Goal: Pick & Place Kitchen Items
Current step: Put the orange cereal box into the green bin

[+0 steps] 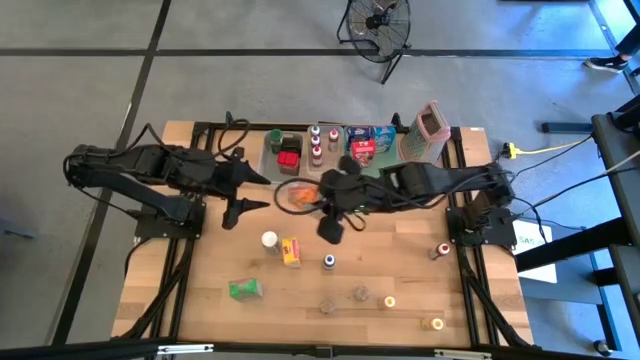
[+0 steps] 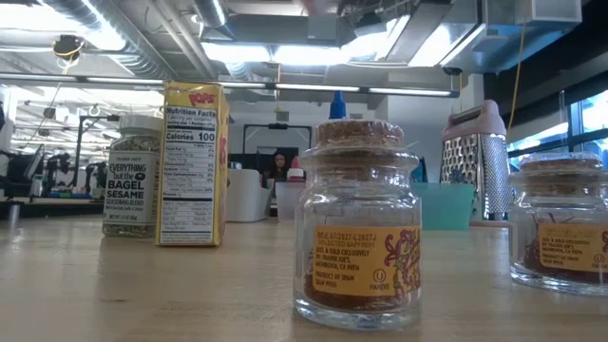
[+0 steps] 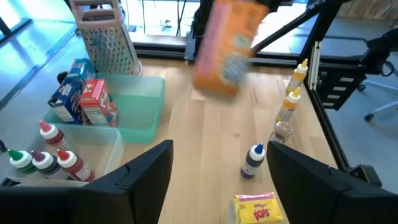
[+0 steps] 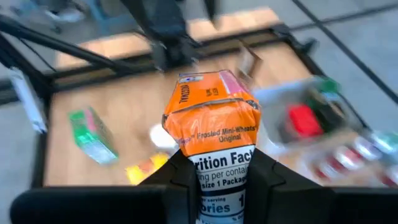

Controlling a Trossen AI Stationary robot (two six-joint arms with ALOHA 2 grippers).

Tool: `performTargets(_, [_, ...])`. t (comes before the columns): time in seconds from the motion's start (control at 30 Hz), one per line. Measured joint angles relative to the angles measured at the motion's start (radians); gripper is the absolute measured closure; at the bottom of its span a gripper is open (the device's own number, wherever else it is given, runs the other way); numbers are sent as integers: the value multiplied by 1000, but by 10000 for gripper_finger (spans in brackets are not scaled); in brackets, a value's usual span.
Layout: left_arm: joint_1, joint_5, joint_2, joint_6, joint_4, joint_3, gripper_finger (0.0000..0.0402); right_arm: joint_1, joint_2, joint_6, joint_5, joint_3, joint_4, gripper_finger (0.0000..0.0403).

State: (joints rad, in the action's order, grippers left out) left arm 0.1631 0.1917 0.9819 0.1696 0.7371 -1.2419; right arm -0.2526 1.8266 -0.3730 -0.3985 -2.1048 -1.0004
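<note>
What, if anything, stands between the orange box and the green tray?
Nothing visible. The right gripper holds the orange box in the air, and bare table lies between it and the green tray. The tray's near part is bare.

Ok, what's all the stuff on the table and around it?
orange box: one, orange, held above the table's middle
yellow box: one, yellow, table middle
green box: one, green, front left
cork jars: two, clear, front
blue-capped bottle: one, beside the yellow box
white-capped bottle: one, beside the yellow box
small jars: two, yellow or orange caps, right side
tub bottles: at least four, mixed caps, in the clear tub at back
red box: one, red, back left
tray boxes: three, two blue and one red, in the green tray
grater: one, metal, pink top, back right
fan: one, black, floor
left gripper: dark, open, empty
right gripper: dark, shut on the orange box
</note>
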Motion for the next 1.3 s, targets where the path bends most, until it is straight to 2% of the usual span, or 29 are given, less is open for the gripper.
performTargets(0.17, [0, 0, -28, 0, 33, 0, 146, -26, -89, -112, -98, 0, -184, 325])
performTargets(0.43, [0, 22, -45, 0, 88, 0, 146, -52, -256, -315, -122, 1, -589, 325])
performTargets(0.57, [0, 64, -44, 0, 108, 0, 146, -52, -382, -244, -71, 29, -573, 325])
performTargets(0.67, [-1, 82, -43, -17, 119, 0, 146, -57, -507, -191, -91, 63, -570, 325])
performTargets(0.77, [-1, 87, -44, -34, 122, 0, 146, -57, -646, -218, -125, 105, -563, 325])
performTargets(0.9, [-1, 121, -44, -34, 135, 0, 146, -57, -851, -282, -158, 247, -566, 325])
performTargets(1.07, [-1, 162, -43, -34, 144, 8, 146, -57, -1125, -369, -219, 569, -483, 325])
performTargets(1.17, [-1, 180, -38, -33, 146, 8, 146, -57, -1252, -353, -228, 794, -295, 325])
performTargets(1.3, [-1, 204, -28, -27, 155, 9, 146, -57, -1368, -243, -228, 1057, 0, 325])
